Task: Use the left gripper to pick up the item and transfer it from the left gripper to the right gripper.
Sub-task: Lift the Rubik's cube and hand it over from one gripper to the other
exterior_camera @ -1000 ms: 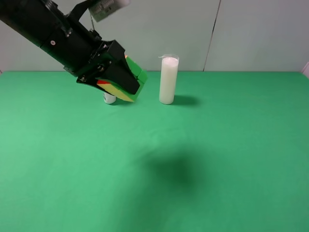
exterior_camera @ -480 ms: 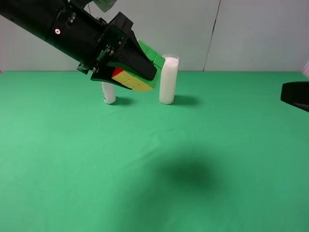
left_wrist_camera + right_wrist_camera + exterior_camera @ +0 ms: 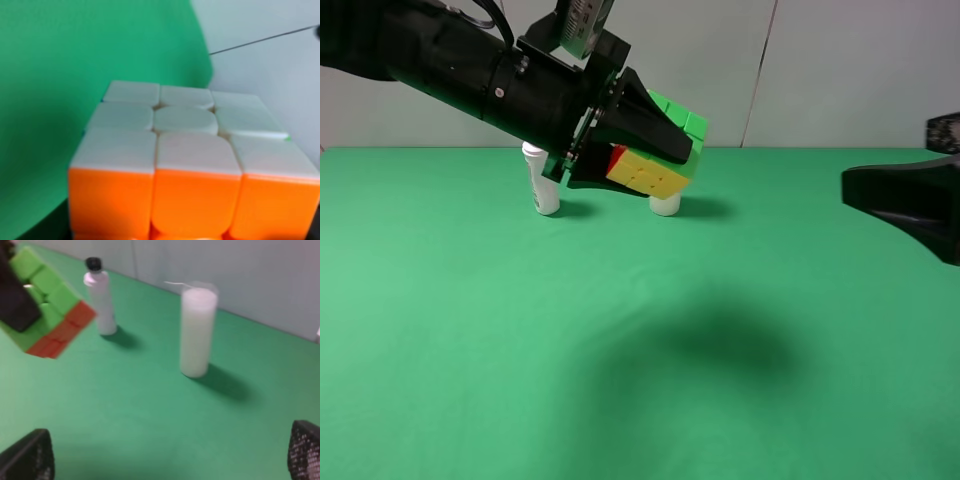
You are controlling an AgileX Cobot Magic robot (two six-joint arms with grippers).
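Left pincer (image 3: 665, 160) clamps cube (image 3: 645, 173) aloft — glass cylinder (image 3: 197, 332) white-filled.

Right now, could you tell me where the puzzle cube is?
In the high view the cube is held aloft in the left gripper, about midway across, in front of the white cylinder and right of the bottle.

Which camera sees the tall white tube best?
The right wrist view: the tall white tube stands whole, nothing in front. From the high view the cube hides all but its foot. The left wrist view misses it.
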